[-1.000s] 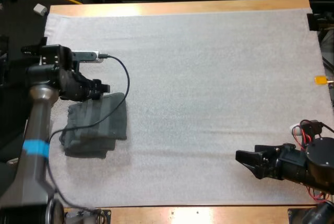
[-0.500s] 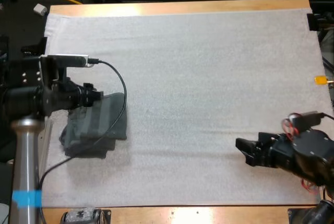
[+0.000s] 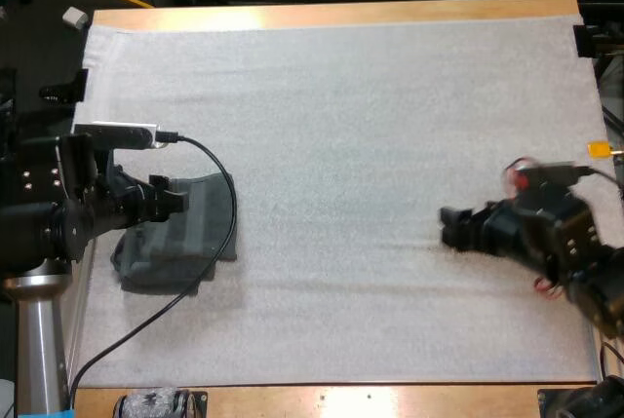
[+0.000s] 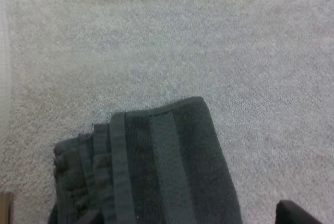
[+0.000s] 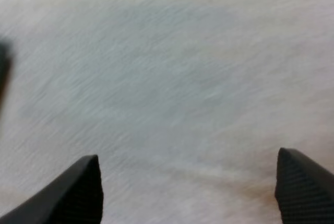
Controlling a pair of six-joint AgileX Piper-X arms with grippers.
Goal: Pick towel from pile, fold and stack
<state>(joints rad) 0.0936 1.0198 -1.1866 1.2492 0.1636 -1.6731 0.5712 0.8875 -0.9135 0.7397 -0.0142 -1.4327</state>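
High view: the left gripper (image 3: pixel 180 198) has backed off toward the mat's (image 3: pixel 370 116) left edge and the right gripper (image 3: pixel 450 228) has crept inward. The folded towel (image 3: pixel 190 238) hasn't budged at the left, so I'd guess it's stacked.

Left wrist view: thick dark terry with raised bands, neat layered edges and a rounded corner. A fingertip (image 4: pixel 302 214) sits way out to the side, so it's spread.

Right wrist view: fingers (image 5: pixel 78 190) are wide apart over bare, grainy mat.

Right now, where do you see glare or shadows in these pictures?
High view: glare on the table's wooden far edge, mat evenly lit. Right wrist view: a soft grey shadow on the mat beyond the open right hand. Left wrist view: even light, the folded towels dark.
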